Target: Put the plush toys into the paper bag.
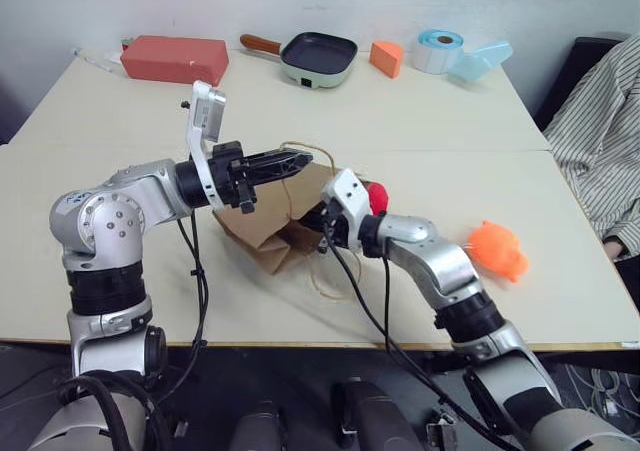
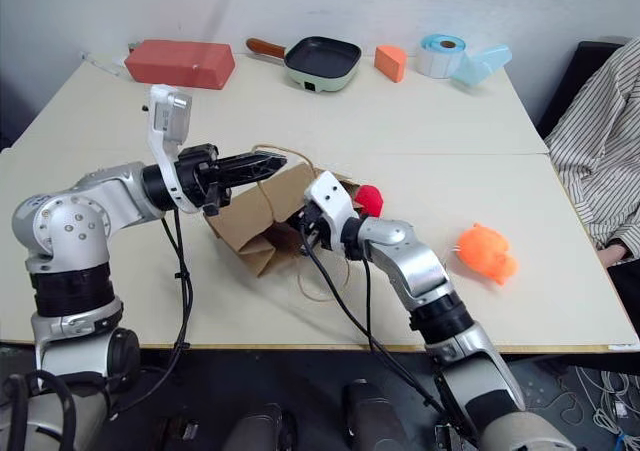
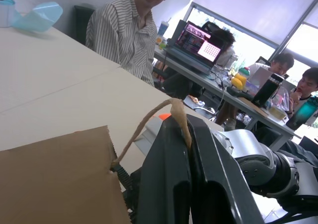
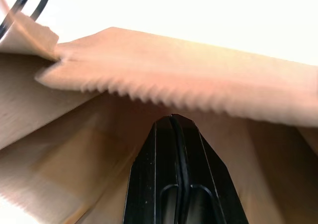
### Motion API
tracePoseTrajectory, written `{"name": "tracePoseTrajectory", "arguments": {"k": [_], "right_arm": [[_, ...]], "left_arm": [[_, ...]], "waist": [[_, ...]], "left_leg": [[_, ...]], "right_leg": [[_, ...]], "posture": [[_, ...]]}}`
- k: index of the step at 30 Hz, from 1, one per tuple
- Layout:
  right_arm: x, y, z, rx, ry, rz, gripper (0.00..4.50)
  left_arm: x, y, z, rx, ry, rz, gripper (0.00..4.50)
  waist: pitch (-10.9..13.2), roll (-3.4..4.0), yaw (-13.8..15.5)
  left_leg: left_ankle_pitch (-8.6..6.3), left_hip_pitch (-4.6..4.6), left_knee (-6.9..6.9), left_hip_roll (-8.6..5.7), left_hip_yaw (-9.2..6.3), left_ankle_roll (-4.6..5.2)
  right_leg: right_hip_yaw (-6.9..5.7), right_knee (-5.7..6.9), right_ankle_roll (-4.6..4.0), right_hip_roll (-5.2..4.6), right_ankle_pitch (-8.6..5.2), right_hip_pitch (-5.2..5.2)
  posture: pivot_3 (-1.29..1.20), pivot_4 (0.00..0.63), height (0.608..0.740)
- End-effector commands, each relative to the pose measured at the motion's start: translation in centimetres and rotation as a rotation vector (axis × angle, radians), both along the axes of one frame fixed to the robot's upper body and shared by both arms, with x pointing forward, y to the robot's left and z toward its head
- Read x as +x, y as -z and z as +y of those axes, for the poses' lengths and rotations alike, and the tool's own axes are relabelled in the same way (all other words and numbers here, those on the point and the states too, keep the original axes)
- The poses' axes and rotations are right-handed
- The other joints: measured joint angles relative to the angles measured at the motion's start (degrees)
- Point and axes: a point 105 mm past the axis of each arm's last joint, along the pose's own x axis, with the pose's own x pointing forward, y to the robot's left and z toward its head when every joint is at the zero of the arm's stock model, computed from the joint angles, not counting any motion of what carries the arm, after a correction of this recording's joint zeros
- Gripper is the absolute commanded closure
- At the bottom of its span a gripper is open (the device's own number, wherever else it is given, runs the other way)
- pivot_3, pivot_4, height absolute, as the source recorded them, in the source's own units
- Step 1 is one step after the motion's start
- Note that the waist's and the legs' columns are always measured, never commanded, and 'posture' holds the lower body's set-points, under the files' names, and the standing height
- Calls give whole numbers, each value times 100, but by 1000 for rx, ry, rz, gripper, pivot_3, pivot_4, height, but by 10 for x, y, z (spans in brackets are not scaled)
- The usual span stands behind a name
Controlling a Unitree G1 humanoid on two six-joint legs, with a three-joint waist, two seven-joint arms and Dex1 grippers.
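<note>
Far edge of your desk (image 1: 120, 271) is lined with clutter: red box (image 1: 174, 58), pan (image 1: 318, 57), orange wedge (image 1: 387, 58), tape roll (image 1: 438, 50), all well away from the action. A person in a striped shirt (image 1: 600, 141) sits off the desk's right edge. Plenty of bare desk around the middle.

The bag (image 2: 262, 223) is brown, crumpled, lying in the middle of the desk. Your left pincer (image 1: 298, 160) is pinching its cord handle (image 3: 149, 127), lifting the rim. Your right pincer (image 4: 172, 122) is pressed together, empty, poking into the bag's mouth. The red toy (image 2: 369, 200) sits just beside the bag behind your right wrist. The orange toy (image 1: 498, 249) lies further right, near the front edge.
</note>
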Motion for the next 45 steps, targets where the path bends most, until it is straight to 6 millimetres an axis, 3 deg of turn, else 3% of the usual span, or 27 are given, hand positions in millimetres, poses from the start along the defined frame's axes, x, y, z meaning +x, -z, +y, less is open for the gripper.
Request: {"name": "tracePoseTrajectory", "arguments": {"k": [1,9,18,22,30,34,36,39,45], "right_arm": [[6,9,9,-103,-25,-46,4484],[18,26,15,-348,-103,-332,4484],[20,21,27,-510,-305,-412,4484],[28,2,42,-286,-251,-178,4484],[19,20,58,-48,-212,227,4484],[8,55,54,-162,-213,297,4484],[2,62,55,-153,-218,345,4484],[-2,64,57,-133,-225,367,4484],[-2,53,57,-92,-226,346,4484]], "left_arm": [[-6,-23,0,-98,2,-49,4500],[0,-57,-5,-243,-24,-77,4500],[-25,-37,-26,-177,96,-48,4500],[-31,-34,-22,-169,85,-54,4500],[-30,-41,-11,-235,35,-38,4500],[-25,-57,-1,-303,-3,-48,4500],[-20,-69,7,-353,-27,-51,4500],[-15,-77,16,-373,-51,-54,4500],[-17,-62,5,-300,-19,-45,4500]], "waist": [[0,0,4],[0,-1,-42],[0,-1,-198],[0,-1,-260],[0,0,-259],[0,0,-257],[-1,0,-260],[-2,1,-268],[-2,2,-268]], "left_leg": [[0,0,0,0,0,0],[0,-1,0,0,-2,-2],[9,9,-3,1,-2,-18],[11,9,-2,2,-6,-21],[11,7,-2,2,-15,-22],[11,5,-2,2,-18,-22],[11,7,-2,0,-18,-22],[12,9,-2,1,-21,-24],[12,10,-5,1,-24,-26]], "right_leg": [[0,-1,0,0,0,0],[-3,-2,0,0,0,1],[-2,12,0,0,0,2],[-4,17,0,0,0,2],[-8,15,0,-1,0,5],[-11,14,0,-1,0,5],[-9,14,0,-1,0,6],[-12,14,0,-1,0,9],[-14,11,0,-1,0,10]], "posture": [[0,150,740],[0,150,740],[0,150,740],[0,150,740],[0,150,740],[0,150,740],[0,150,740],[0,150,740],[0,150,740]]}}
